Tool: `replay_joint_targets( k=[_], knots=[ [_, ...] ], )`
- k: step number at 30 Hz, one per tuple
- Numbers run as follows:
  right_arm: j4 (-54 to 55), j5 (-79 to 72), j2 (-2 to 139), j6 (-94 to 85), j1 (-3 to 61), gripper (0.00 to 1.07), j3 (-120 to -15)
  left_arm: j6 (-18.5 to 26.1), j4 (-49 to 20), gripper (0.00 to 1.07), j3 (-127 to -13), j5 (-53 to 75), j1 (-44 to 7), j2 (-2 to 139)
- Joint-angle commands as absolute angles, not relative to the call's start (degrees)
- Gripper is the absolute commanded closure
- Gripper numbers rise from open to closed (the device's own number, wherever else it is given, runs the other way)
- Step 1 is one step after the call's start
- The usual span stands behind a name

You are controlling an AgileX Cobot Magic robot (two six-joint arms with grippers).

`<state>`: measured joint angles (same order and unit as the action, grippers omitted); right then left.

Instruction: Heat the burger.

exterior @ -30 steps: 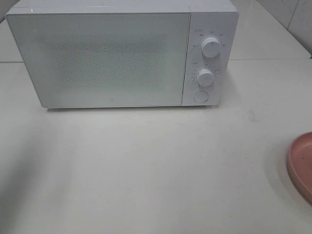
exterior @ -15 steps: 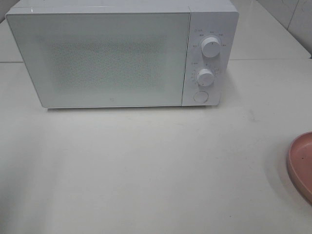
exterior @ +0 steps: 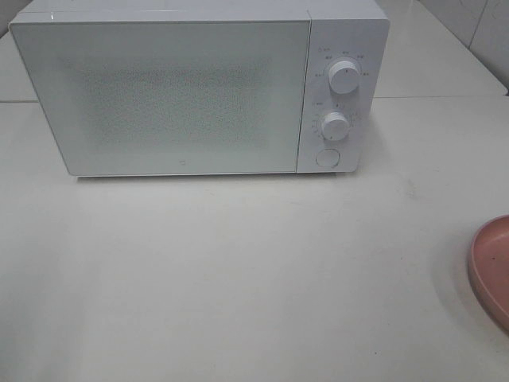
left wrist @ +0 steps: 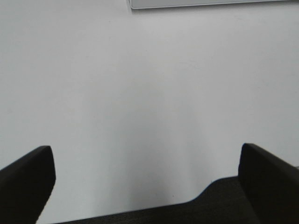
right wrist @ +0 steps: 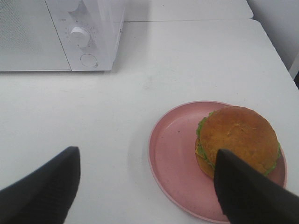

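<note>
1. Burger sitting on the pink plate, toward the plate's right side, lower right of the right wrist frame; golden bun up, lettuce frill showing at the edges.
2. Right gripper spread wide and gripping nothing, both dark fingers low in that frame; one finger overlapping the burger's near edge in the picture, the other finger well apart over bare table. Contact with the bun not readable from here.
3. Key relation: burger off to the right of the midline between the fingers, not centred in the gap. Likely calls for a sideways shift toward the burger before any closing.
4. Round shape, no long axis to line up with.
5. Left gripper also wide apart and empty, over plain table, with only the lower edge of the microwave at the upper right of its frame. No burger in that view.
6. In the high view, just a sliver of plate at the lower right edge; neither arm visible.
7. Nearer arm, by judgement: the right.
8. Microwave door shut at upper left of the high view, so opening seems to fall to the left arm.
</note>
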<state>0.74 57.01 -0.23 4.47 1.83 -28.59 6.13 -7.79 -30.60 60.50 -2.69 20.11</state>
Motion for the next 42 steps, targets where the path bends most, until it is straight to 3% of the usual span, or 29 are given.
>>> replay_joint_targets(
  k=[1,14,19,42],
  knots=[
    [0.74,56.89,-1.72,4.13,1.49,0.31,-28.53,5.84,-7.96,0.07,-29.91,61.71,-2.41,16.90],
    [0.74,56.89,-1.72,4.13,1.49,0.31,-28.53,6.36,-13.46,0.07,-29.79,61.36,-1.95,4.98],
    [0.74,56.89,-1.72,4.13,1.49,0.31,-28.53,6.30,-13.35,0.07,-29.79,61.36,2.46,-1.60],
    [0.74,56.89,-1.72,4.18,1.49,0.31,-28.53,6.19,-13.35,0.07,-29.79,61.31,2.41,-1.60]
  ],
)
